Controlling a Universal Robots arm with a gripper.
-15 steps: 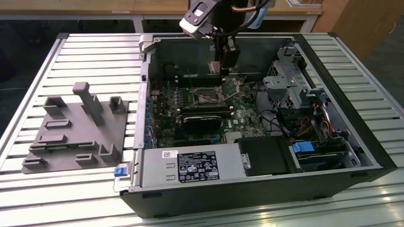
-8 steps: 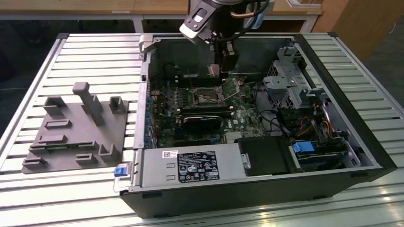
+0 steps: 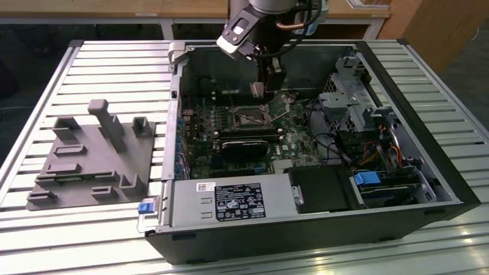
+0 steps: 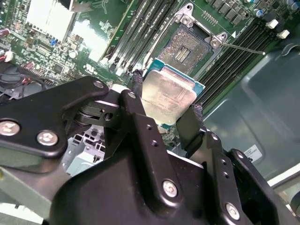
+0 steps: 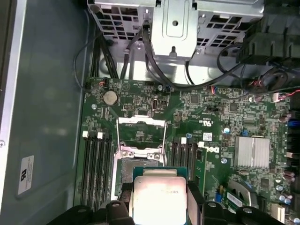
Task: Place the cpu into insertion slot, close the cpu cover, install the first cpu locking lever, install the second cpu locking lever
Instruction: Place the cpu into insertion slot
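One cpu gripped, slot open and bare

Two black fingers (image 4: 137, 89) of the gripper (image 4: 166, 98) are clamped on opposite edges of the cpu (image 4: 171, 91). Its silvery top faces the camera in both wrist views, with a thin green rim around the metal. The cpu is held in the air, clear of the slot (image 4: 190, 47) and not seated. In the second wrist view the slot lies apart from it, with its dark contact field uncovered. A thin lever (image 4: 243, 48) juts sideways from one corner of the slot, across the memory slots (image 4: 239, 63).

In the first wrist view the cover (image 5: 140, 127) is swung up off the slot. It stands as a silvery frame with its window open, at the slot edge farthest from the cpu. Long black memory slots run along both sides of the slot, and a ribbed silver heatsink (image 5: 253, 152) sits on the board well apart from it.

In the exterior view the arm (image 3: 267, 23) reaches down into the open case (image 3: 306, 235), which lies on its side on a slatted table (image 3: 99, 63). The gripper hangs over the green board (image 3: 294, 149), near the slot and a little above it. A grey fixture (image 3: 91, 154) rests on the table to the exterior view's left of the case, well apart from the gripper
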